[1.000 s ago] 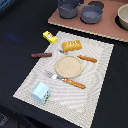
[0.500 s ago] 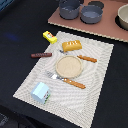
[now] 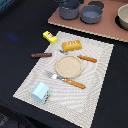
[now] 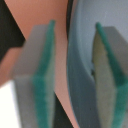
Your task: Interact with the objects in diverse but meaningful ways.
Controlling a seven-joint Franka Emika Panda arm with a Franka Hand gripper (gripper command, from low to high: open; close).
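Looking through the wrist view: the jaws stand released, the two green-edged fingers [image 4: 42, 80] apart with a vessel's rim between them. Midpoint of the gripper [image 4: 72, 75] sits over the curved rim of a grey-blue vessel [image 4: 80, 60], blurred and very close; pinkish-brown board [image 4: 35, 15] shows behind. No contact with the rim can be confirmed.

Exterior view: the arm itself is not seen. Dark counter [image 3: 20, 30] carries a pale woven placemat [image 3: 97, 75]. On the mat, a round tan plate [image 3: 68, 66] at centre. Orange ridged bread loaf [image 3: 72, 46] lies just beyond the plate, tilted. Wooden-handled knife [image 3: 86, 58] lies at the plate's far right edge; wooden-handled fork [image 3: 67, 80] along its near edge. Small pale blue carton [image 3: 40, 92] stands upright near the mat's near left corner. Small yellow packet [image 3: 49, 36] with red mark sits at the mat's far left corner, partly off it. A brown stick-shaped item [image 3: 41, 55] lies on the counter left of the mat.

Far side: the pinkish board holds a dark grey two-handled pot [image 3: 69, 8], a second grey pot [image 3: 92, 13] just beside it, and a pale bowl [image 3: 123, 16] at the exterior view's right edge.
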